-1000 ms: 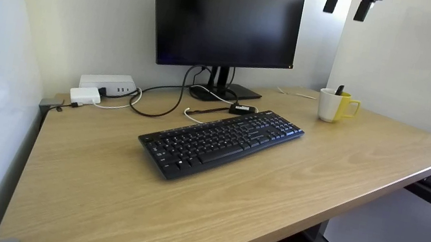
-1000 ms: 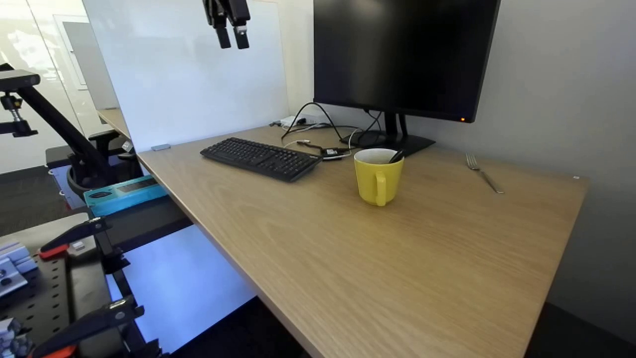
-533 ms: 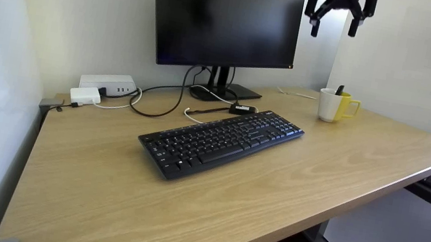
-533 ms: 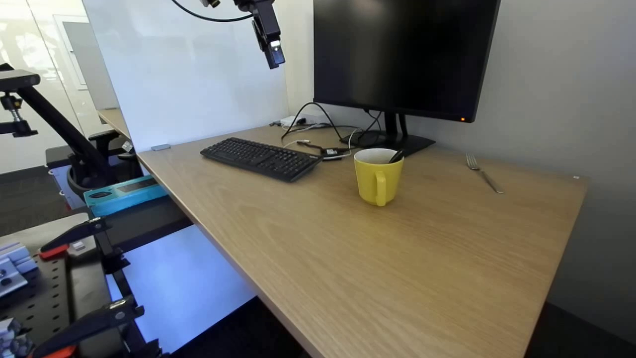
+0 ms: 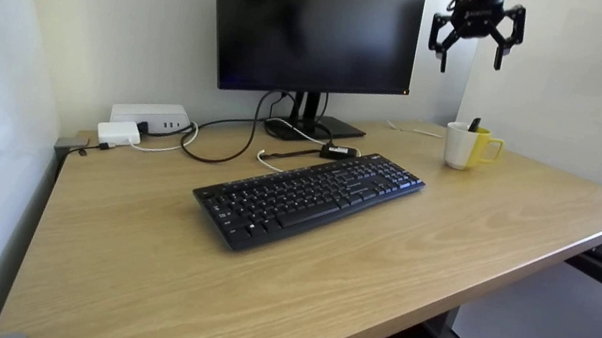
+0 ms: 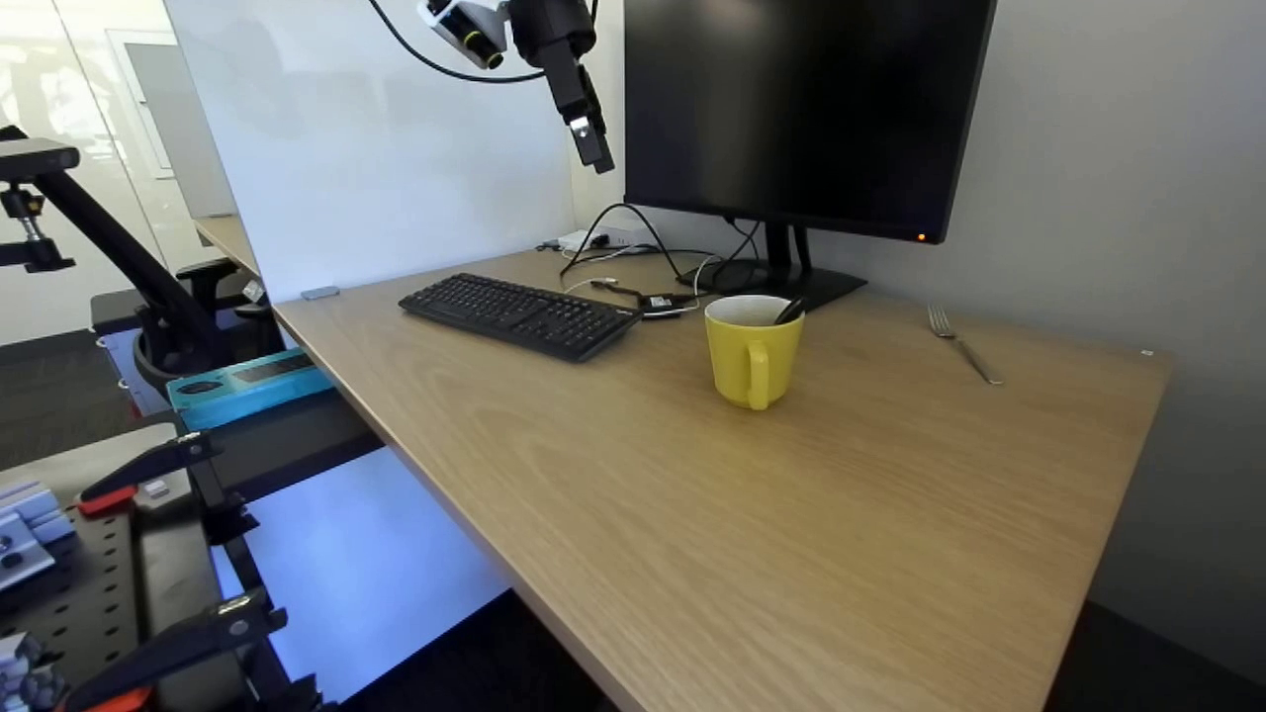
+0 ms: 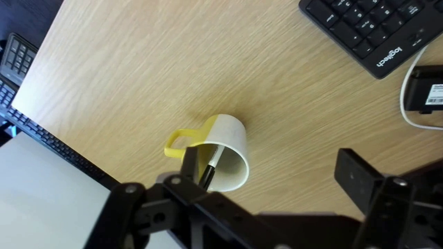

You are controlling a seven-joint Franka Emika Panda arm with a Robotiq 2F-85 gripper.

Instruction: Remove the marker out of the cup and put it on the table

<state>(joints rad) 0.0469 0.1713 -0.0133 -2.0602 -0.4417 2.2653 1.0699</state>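
The cup (image 5: 458,147) is a mug, part white and part yellow, standing upright on the light-wood table (image 5: 161,293). It shows its yellow side and handle in an exterior view (image 6: 737,361), and it also shows in the wrist view (image 7: 230,133). The marker (image 7: 211,166) leans inside the cup with its black cap end up. Its white body shows in the wrist view; only its dark end (image 5: 474,124) sticks out in both exterior views. My gripper (image 5: 470,67) is open and empty, high above the table and apart from the cup. In the wrist view one finger partly covers the cup's rim.
A black keyboard (image 5: 307,201) lies left of the cup in an exterior view. A large monitor (image 5: 314,23) stands behind it, with cables and a black adapter (image 5: 339,153) near its base. A fork (image 6: 964,344) lies on the table beyond the cup.
My gripper has come down and closer to the cup, and has turned so both fingers show apart in an exterior view. It stays open. The cup and marker have not moved.
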